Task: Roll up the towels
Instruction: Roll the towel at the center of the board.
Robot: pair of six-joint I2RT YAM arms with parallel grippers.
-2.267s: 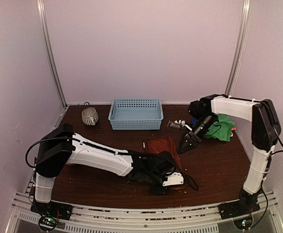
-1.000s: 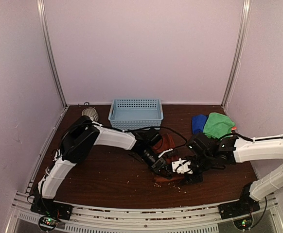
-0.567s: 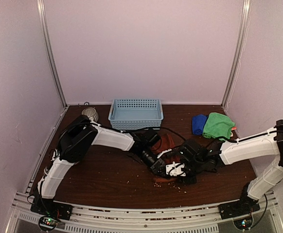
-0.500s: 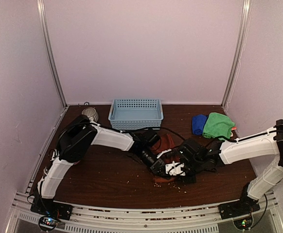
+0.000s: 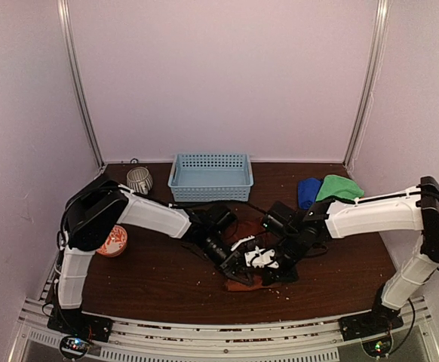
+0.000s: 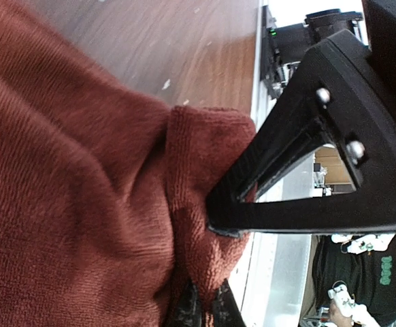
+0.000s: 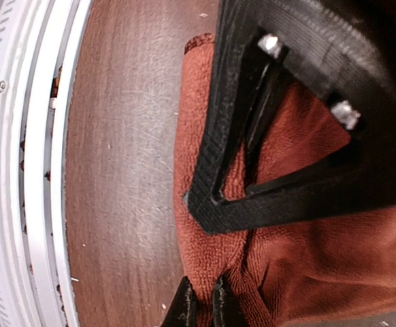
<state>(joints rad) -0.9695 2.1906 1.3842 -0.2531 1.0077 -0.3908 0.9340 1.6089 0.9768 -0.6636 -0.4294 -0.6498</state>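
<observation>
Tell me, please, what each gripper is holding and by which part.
The left gripper and right gripper each pinch the rust-red towel by its near edge, side by side.

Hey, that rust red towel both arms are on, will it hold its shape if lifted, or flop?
Probably floppy: the rust-red towel bunches into soft folds where it's pinched. Likely light, being thin cloth. Its fuzzy pile on the wooden table suggests it would drag and wrinkle rather than slide.

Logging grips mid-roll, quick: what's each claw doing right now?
Left claw: closed on the rust-red towel.
Right claw: closed on the same towel.
</observation>
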